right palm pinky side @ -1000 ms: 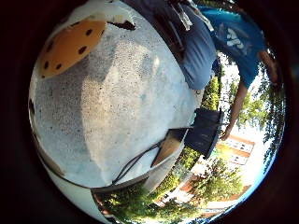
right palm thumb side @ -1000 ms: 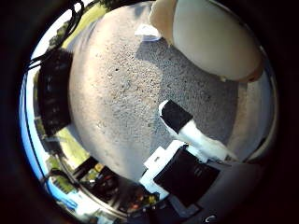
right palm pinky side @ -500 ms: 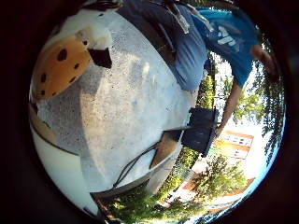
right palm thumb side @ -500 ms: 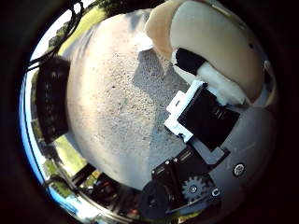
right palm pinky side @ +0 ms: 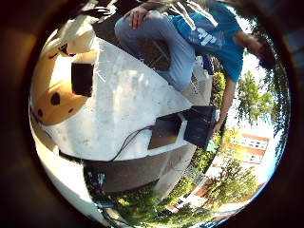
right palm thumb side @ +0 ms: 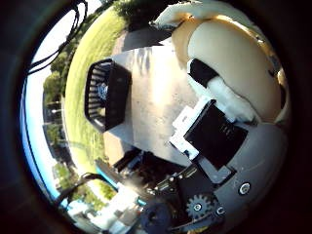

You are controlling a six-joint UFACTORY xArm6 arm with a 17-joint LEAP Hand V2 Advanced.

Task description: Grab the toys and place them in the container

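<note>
Plush toy (right palm thumb side: 234,63), tan and cream with dark spots, looks soft, light and squashy, pressed against the curled fingers (right palm thumb side: 222,92) of the hand (right palm thumb side: 214,141) above the tabletop (right palm thumb side: 156,102), best squeezed round its bulging middle; black container (right palm thumb side: 107,95) sits well apart.

Counted in view: one plush toy (right palm thumb side: 234,63), tan with dark spots; one black slatted container (right palm thumb side: 107,95); one speckled grey table (right palm pinky side: 128,109); one dark box (right palm pinky side: 197,126) and one brown flat panel (right palm pinky side: 164,133) at table's far edge.
</note>
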